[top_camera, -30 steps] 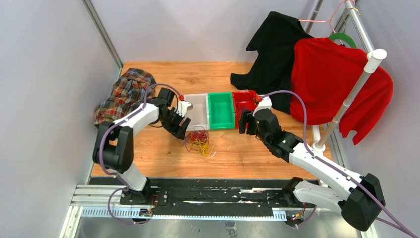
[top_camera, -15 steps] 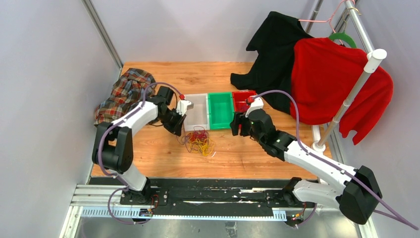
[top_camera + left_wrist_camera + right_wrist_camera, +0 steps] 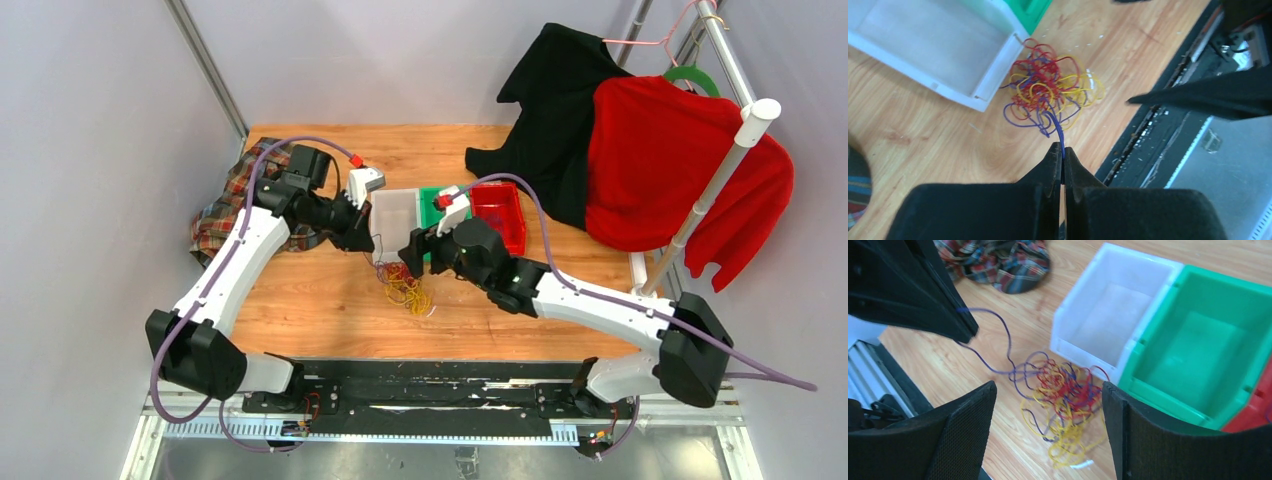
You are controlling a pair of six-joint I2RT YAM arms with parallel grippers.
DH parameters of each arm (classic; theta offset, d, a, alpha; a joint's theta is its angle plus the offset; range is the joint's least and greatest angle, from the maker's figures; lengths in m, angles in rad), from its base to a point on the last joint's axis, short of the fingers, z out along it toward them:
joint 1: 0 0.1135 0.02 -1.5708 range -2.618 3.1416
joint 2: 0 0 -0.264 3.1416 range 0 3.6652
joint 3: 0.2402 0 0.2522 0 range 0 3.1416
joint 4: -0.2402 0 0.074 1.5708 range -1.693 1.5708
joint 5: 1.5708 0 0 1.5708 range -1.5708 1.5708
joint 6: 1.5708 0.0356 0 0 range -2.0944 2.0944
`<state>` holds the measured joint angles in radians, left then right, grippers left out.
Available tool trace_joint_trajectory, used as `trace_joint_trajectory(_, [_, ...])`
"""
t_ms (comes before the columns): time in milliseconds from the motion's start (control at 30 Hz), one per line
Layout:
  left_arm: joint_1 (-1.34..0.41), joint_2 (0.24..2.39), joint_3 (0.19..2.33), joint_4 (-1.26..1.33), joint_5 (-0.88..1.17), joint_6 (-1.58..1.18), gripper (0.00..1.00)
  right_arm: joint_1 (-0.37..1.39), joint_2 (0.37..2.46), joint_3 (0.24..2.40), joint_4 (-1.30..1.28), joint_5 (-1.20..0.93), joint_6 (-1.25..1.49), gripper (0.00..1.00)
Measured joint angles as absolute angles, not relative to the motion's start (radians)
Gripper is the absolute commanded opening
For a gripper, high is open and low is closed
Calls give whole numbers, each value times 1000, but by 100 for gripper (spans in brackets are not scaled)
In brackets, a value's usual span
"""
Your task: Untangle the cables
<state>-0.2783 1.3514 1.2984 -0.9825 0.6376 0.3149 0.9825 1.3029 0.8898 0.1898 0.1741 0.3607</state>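
TANGLE ON THE TABLE: A knot of thin red, yellow and purple cables (image 3: 1050, 95) lies on the wooden tabletop (image 3: 330, 300), just in front of the near corner of the white bin (image 3: 1088, 357) and toward the middle of the near edge. One purple strand (image 3: 998, 335) rises out of it in springy waves, its end nipped between the pressed-together tips of the left gripper (image 3: 1063, 152). The right gripper (image 3: 1048, 387) hangs over the heap with its jaws spread wide, holding nothing.

From where I stand, the sound move is for that open pincer to pin the red-and-yellow mass down. The left can then draw the purple slowly toward the left edge, since the wiry loops look apt to snag and drag the whole bundle along. How deeply the purple is woven in I cannot quite make out.

The strands look glossy, stiff and curly. The white bin, green bin (image 3: 1155, 325) and red bin (image 3: 497, 215) are smooth hard plastic, and a soft plaid cloth (image 3: 225, 215) slumps at the left edge.
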Motion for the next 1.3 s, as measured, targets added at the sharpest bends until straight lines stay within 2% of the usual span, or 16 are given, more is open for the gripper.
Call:
trace_joint_trajectory(333, [-311, 1339, 1394, -1072, 729, 305, 1, 1006, 1451, 969, 309, 138, 366, 76])
trace_joint_trajectory(767, [-326, 1308, 1552, -1109, 800, 248, 1, 1006, 1659, 1018, 463, 89, 460, 66])
trace_joint_trajectory(967, [-331, 1332, 1781, -1126, 804, 188, 0, 1006, 1707, 978, 518, 89, 517, 60])
trace_joint_trajectory(1300, [-332, 1433, 2301, -1116, 772, 74, 0, 1029, 1728, 868, 519, 123, 566, 56])
